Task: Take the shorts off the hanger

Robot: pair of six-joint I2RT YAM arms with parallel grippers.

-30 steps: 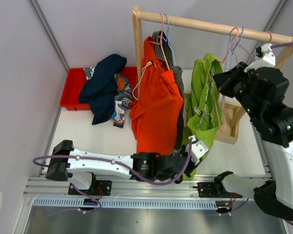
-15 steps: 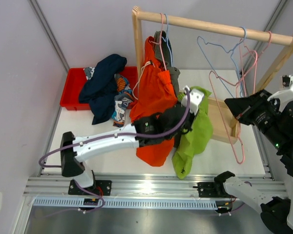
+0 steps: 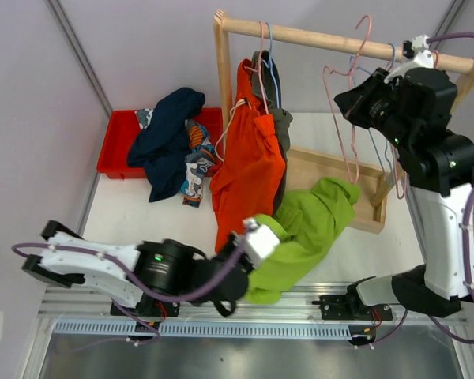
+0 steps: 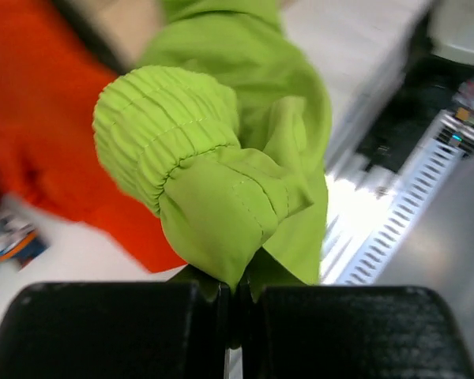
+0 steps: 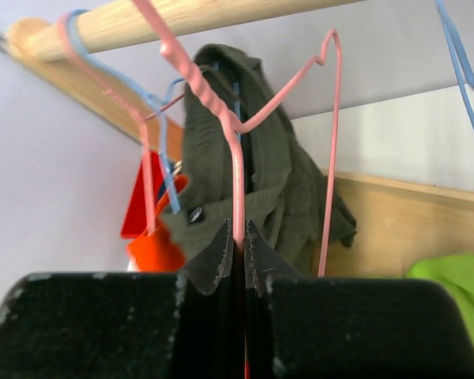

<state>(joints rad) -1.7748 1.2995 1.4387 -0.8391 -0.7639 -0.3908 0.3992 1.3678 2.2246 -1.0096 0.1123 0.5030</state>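
— Lime shorts (image 3: 304, 229) are hanging over the bench (image 3: 142, 221), stretching from the left end effector (image 4: 233, 296) toward the rack (image 3: 221, 71). Its jaws are pinching the fabric tight, which only the wrist view is showing.

— Right end effector (image 5: 238, 237) is clamping the bare pink hanger (image 5: 235, 134). Orange shorts (image 3: 249, 166) are hanging nearer the left arm.

right hand (image 5: 238, 239) — clamped on pink hanger (image 5: 238, 174) | grey shorts (image 5: 283, 158) hanging behind | wooden rail (image 5: 189, 17) above

Matt cloth shorts (image 4: 221, 158), wooden rail (image 3: 316, 36), perhaps coated-wire hanger (image 5: 238, 197)
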